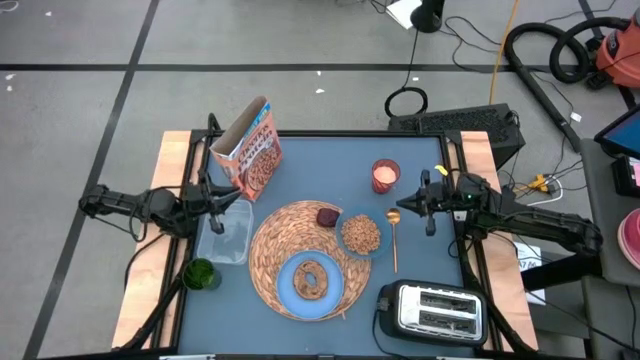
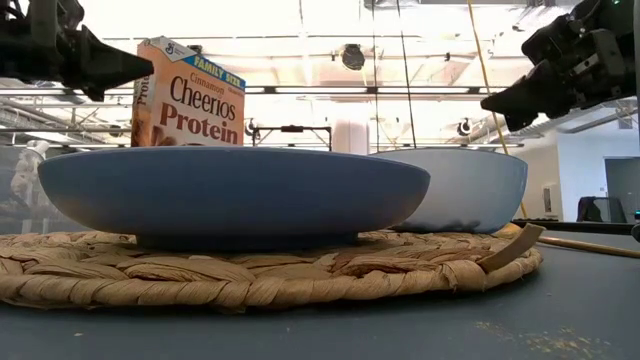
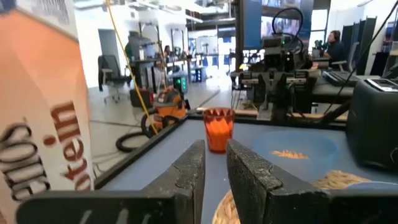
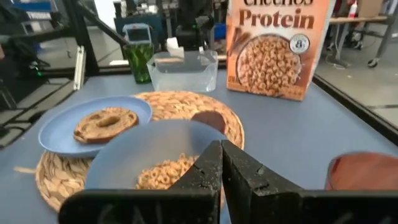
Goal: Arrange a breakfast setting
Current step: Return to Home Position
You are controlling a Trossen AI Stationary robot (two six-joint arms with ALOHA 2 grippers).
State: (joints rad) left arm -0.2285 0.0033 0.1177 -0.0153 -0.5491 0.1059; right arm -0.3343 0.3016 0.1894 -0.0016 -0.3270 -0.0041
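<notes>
your right gripper [image 1: 431, 222], fingers closed on nothing, hangs just beside the one gold spoon [image 1: 393, 238]; a careless dip could knock it or the one cereal-filled bowl [image 1: 361, 235]. your left gripper [image 1: 216, 219], nearly closed and empty, sits beside the one cheerios box [image 1: 250, 150] and could topple it. one plate [image 1: 310, 281] with one bagel [image 1: 313, 279] sits on one straw placemat [image 1: 275, 236].

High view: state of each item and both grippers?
Cereal box: upright, top open.
Bowl: holds cereal.
Plate: on placemat, bread on it.
Spoon: flat beside bowl.
Toaster: slots empty.
Left gripper: jaws nearly shut, empty.
Right gripper: shut, empty.
</notes>
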